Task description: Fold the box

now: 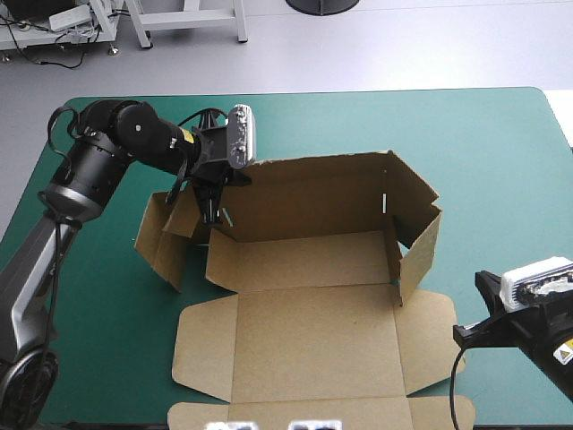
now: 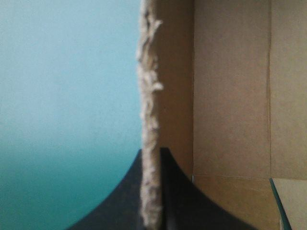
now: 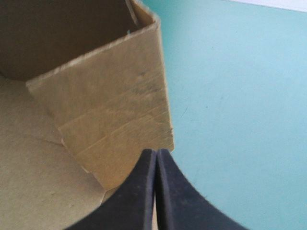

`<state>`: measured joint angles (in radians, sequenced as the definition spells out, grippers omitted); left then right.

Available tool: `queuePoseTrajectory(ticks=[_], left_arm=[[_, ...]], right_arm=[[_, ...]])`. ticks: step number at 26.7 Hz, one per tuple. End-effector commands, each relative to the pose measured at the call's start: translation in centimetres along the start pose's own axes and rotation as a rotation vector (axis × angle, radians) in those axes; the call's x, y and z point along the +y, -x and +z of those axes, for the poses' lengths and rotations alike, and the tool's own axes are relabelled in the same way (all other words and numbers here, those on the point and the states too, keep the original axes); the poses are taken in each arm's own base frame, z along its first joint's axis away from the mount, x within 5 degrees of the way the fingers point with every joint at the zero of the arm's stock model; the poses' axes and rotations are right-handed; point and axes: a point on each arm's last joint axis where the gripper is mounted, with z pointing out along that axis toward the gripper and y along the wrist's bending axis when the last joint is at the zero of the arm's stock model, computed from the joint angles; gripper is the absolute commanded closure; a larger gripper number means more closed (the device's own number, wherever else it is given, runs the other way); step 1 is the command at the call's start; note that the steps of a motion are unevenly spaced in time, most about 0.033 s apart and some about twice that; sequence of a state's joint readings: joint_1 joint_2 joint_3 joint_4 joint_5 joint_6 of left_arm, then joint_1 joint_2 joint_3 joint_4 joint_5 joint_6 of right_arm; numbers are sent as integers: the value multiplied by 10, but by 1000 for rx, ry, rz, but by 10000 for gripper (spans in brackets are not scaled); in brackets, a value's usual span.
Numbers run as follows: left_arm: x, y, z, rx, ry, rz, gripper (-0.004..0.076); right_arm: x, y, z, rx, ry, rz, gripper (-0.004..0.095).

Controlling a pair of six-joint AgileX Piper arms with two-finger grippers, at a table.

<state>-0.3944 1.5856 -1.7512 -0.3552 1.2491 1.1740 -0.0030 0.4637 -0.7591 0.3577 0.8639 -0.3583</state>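
Where the teal-green cover (image 1: pixel 501 134) is spread, with grey floor (image 1: pixel 403 45) beyond its far edge, the box (image 1: pixel 304 269) is seen at mid-table. Its back, left and right walls are raised and the rest is laid flat toward the near edge. The back wall's left end is clamped between the left gripper's (image 2: pixel 151 158) black fingers (image 2: pixel 187 206). The right gripper (image 3: pixel 156 160) is pressed shut on nothing, just beside the right wall. A yellow label (image 1: pixel 187 136) is borne by the left arm, its print too small to be read.
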Motion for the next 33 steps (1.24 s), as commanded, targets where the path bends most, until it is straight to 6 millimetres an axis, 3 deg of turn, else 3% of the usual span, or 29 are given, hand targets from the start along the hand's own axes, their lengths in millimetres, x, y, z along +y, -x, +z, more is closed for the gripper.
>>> queuePoseTrajectory(ticks=[1,7,13,17,22,28,33], left_arm=[[-14,4,-29,-45,98,20,727],[-27,5,-12,12,185,12,727],[-46,21,13,129,277,120,727],[-58,23,20,145,329,160,727],[-76,5,12,105,418,187,727],[-109,-31,19,73,499,291,727],[-100,-32,24,63,639,271,727]], right_arm=[[-6,22,3,-120,-42,-7,932],[-15,46,13,-98,-72,-45,932],[-20,74,21,-103,-77,-77,932],[-23,86,28,-96,-75,-76,932],[-26,95,34,-90,-72,-72,932],[-28,103,47,-73,-45,-53,932],[-31,115,55,-72,-35,-56,932]])
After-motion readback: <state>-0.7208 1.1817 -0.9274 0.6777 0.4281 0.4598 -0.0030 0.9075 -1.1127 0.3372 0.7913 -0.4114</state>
